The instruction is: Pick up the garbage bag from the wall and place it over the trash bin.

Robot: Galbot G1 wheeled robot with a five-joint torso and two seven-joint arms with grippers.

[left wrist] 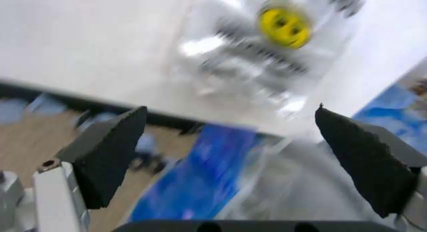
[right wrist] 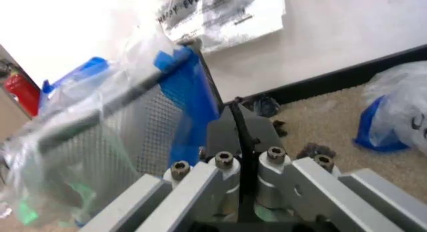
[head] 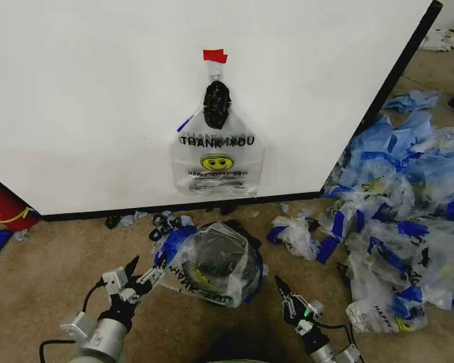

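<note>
The wall (head: 83,91) carries 1 garbage bag (head: 217,160), hanging flat. Below it on the carpet, the trash bin (head: 216,266) already wears another bag. Left gripper (head: 140,274) spread wide beside the bin; right gripper (head: 282,291) clenched, empty.

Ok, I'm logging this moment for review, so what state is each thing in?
garbage bag: hanging flat on the wall, untouched.
trash bin: on the floor below, already covered by another clear bag.
left gripper: open, low beside the bin.
right gripper: shut, low beside the bin, holding nothing.
pile of bags: loose heap on the floor.
</note>
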